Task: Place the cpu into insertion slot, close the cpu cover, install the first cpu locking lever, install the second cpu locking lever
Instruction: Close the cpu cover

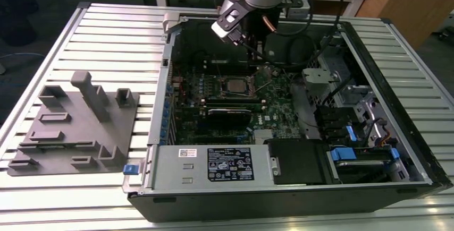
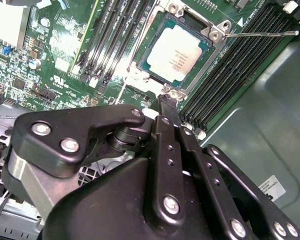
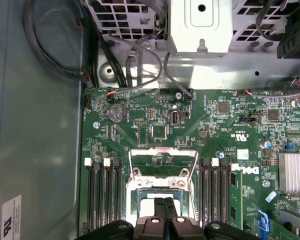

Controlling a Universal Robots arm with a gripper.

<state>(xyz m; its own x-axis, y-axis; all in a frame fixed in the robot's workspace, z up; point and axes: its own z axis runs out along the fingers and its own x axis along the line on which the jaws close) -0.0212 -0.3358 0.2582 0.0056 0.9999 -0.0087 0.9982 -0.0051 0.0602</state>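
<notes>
Working inside the opened computer case [image 1: 161, 109] on the slatted table [image 1: 92, 34], low over the green board. Already seated: the cpu [image 2: 178, 54], lying flat and square within the insertion slot [image 2: 206, 59], silvery top up, so the first step counts as done.

Holding nothing with the gripper [image 2: 165, 100]: fingers pinched together into one slim tip, a shape suited to slipping between the banks of memory slots [image 2: 230, 70] and pressing on thin metal rather than grasping. Hanging just beside the near corner of the slot, right at its rim; hard to say from this angle whether actually touching.

In the first wrist view, finds the cpu cover [image 3: 162, 151] tipped up on its hinge beyond the fingertips, with board showing through its window, which leaves the chip exposed. The second wrist view shows a thin wire locking lever [image 2: 260, 34] swung out across the memory slots, clear of any catch, as fits an unlatched cover. Neither lever step done, judging by that.
</notes>
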